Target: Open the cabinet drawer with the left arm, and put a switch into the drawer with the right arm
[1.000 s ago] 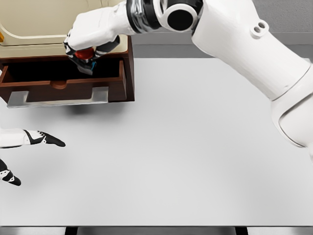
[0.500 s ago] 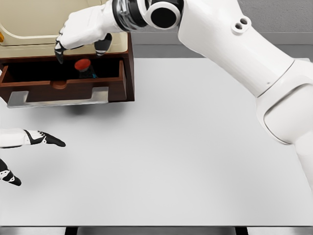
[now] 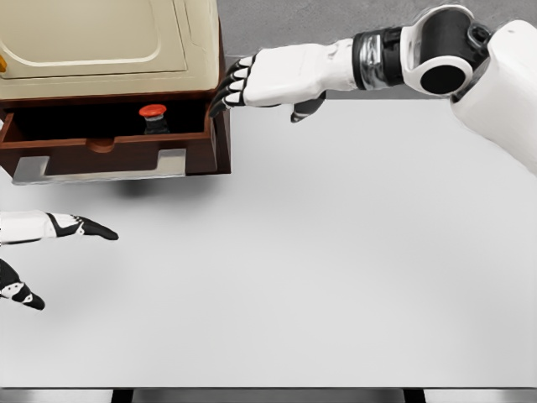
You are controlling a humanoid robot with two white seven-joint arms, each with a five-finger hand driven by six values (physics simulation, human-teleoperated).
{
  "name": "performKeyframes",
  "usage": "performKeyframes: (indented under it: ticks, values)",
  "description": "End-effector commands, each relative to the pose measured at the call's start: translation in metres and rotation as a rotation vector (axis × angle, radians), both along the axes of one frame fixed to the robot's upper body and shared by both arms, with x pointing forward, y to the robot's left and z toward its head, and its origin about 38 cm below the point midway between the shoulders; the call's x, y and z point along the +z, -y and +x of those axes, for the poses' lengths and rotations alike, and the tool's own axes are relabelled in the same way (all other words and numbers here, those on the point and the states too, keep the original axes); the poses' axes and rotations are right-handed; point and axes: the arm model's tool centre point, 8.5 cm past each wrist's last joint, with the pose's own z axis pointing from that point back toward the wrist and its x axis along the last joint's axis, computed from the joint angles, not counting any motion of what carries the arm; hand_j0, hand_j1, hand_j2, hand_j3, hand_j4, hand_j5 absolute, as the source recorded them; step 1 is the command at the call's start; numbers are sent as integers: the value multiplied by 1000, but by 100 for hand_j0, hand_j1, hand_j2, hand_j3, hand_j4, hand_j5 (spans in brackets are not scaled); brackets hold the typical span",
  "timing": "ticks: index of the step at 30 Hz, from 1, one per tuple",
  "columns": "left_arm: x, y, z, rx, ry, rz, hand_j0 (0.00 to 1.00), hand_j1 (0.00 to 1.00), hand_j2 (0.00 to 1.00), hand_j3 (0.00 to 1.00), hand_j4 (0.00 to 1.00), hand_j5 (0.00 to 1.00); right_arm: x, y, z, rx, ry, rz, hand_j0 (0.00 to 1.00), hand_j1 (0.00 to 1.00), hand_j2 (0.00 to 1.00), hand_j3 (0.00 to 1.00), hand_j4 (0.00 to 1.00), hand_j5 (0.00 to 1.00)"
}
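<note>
Your cabinet stands at the far left of the white surface, its brown drawer pulled out with the grey handle facing you. The switch, red cap on a dark body, sits upright inside the drawer, right of its middle. Your right hand hangs just beside the cabinet's right edge, fingers extended and apart, holding nothing. Your left hand shows at the lower left edge over the surface, fingers spread, empty, well apart from the drawer.
</note>
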Motion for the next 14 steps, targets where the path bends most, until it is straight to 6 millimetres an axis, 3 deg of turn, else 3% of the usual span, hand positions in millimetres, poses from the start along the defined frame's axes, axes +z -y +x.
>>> performKeyframes:
  ticks: [1,3,5,9,14]
  values:
    - [-2,16,7,-15,-11,-89,100,100,100,100,100,100,15,67,-2,-113,33,-9,100,100,100,100,100,100]
    - [-5,37,15,-56,-2,-148,100,100,100,100,100,100,5,118,-2,-226,10,26,100,100,100,100,100,100]
    - [-11,55,19,-93,-4,-192,100,100,100,100,100,100,-27,146,-8,-288,-57,1,100,100,100,100,100,100]
    - [-16,67,21,-117,-9,-224,100,100,100,100,100,100,-59,175,-5,-373,-135,-18,100,100,100,100,100,100]
    - [-16,67,21,-116,-10,-222,100,100,100,100,100,100,-61,180,-4,-389,-142,-20,100,100,100,100,100,100]
